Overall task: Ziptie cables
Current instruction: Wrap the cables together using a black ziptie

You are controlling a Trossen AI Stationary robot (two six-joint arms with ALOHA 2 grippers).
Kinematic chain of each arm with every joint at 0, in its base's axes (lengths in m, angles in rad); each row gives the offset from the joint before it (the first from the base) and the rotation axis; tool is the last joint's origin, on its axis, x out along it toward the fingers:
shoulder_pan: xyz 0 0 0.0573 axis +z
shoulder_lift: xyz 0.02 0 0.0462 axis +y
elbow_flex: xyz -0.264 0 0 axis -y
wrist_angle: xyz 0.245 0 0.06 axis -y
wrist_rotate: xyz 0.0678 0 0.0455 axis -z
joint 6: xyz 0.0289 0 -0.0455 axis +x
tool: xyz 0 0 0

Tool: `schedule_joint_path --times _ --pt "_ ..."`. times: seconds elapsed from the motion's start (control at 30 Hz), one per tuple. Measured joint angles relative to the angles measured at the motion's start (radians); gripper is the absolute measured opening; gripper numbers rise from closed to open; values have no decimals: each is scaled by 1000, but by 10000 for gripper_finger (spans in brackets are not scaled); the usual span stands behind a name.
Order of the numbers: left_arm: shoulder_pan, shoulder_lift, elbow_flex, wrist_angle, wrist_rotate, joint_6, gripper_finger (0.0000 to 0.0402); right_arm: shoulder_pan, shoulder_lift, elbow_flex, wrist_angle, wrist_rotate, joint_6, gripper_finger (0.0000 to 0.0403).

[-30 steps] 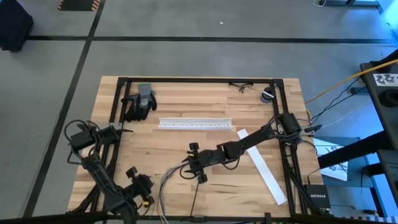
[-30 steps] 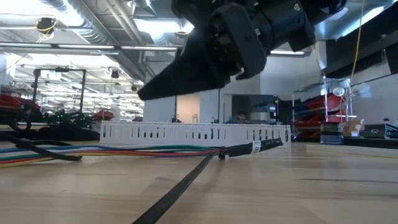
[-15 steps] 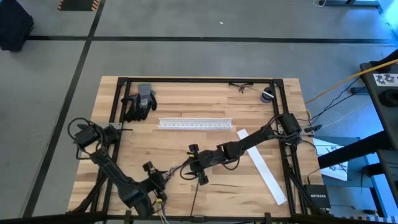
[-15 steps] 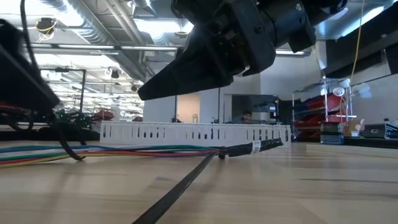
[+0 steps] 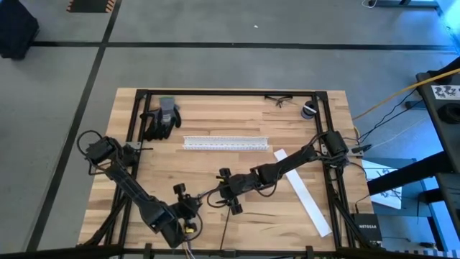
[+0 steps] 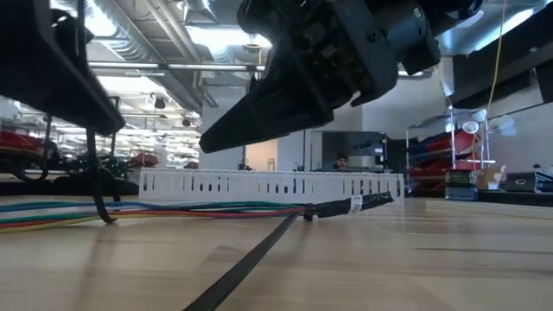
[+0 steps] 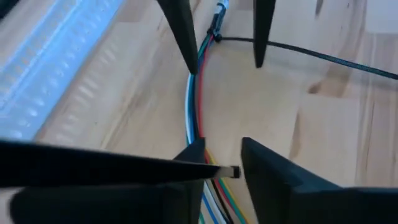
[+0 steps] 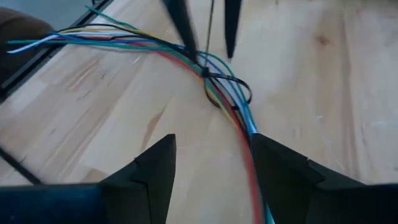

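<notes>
Right claw (image 8: 211, 168) hung released, fingers spread just over the cables (image 8: 233, 102), which lay on the bench (image 5: 287, 208) at about six o'clock. Left claw (image 7: 217, 171), also released, straddled them, a ziptie (image 8: 229, 82) already looped there. Risk, I judged: either claw could snag a limp wire and drag the bundle apart.

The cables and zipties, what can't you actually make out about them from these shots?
- Cables: the near ends run off the high view's bottom edge, under the left gripper.
- Loop on the bundle: whether it is cinched tight is too small to tell.
- Loose ziptie: the low view's bottom edge cuts its near end.
</notes>
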Motion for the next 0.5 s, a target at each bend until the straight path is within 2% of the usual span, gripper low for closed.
schedule_joint_path --times 0.2,0.33,0.5 --pt "32 -3 0 5 57 66 10 30 11 0 50 13 -7 202" --pt "62 -7 0 30 63 123 2 50 96 1 202 56 -6 202" --pt "107 -10 0 62 71 101 1 50 187 24 375 265 87 202"
